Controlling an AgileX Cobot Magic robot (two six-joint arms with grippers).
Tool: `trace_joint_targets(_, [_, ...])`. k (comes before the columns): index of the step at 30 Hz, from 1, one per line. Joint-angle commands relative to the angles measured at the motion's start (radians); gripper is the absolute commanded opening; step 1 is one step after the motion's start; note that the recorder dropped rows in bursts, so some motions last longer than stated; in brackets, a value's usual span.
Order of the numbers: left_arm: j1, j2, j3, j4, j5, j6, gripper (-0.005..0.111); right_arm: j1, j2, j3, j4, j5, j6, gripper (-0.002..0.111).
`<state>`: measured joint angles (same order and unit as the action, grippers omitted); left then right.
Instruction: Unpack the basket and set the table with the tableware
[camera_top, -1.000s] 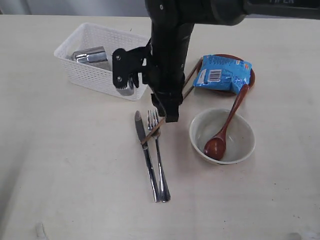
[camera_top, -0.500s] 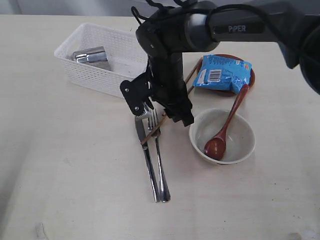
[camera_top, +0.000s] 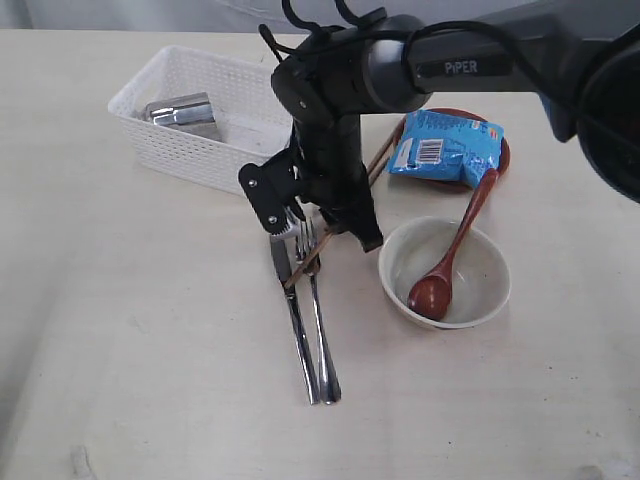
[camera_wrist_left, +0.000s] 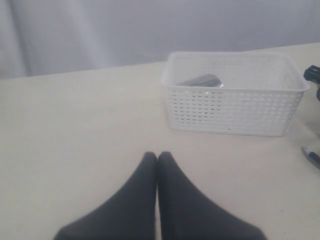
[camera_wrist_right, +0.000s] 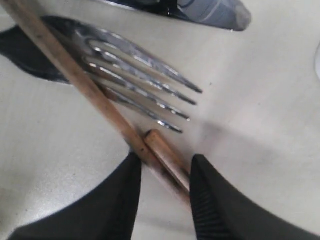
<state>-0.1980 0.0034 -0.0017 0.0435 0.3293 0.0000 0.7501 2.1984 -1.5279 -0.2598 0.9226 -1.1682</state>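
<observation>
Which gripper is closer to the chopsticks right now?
Right. The right gripper straddles the chopsticks beside the fork; the left gripper sits apart, facing the basket.

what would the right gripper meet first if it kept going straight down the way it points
Most likely the chopsticks, lying between the right gripper's fingers; the table sits just beneath, though depth is unclear.
</observation>
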Motion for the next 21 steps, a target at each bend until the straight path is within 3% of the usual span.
trace_joint_targets(1, [0.002, -0.003, 0.002, 0.005, -0.003, 0.0, 0.0, 0.001, 0.013, 0.0, -0.019, 0.021, 0.003, 0.029])
trace_joint_targets(7, [0.002, -0.003, 0.002, 0.005, -0.003, 0.0, 0.0, 0.021, 0.005, 0.0, -0.039, 0.042, 0.001, 0.0])
trace_joint_targets(21, [0.002, -0.003, 0.002, 0.005, -0.003, 0.0, 0.0, 0.081, -0.029, 0.0, -0.128, 0.055, 0.005, 0.0])
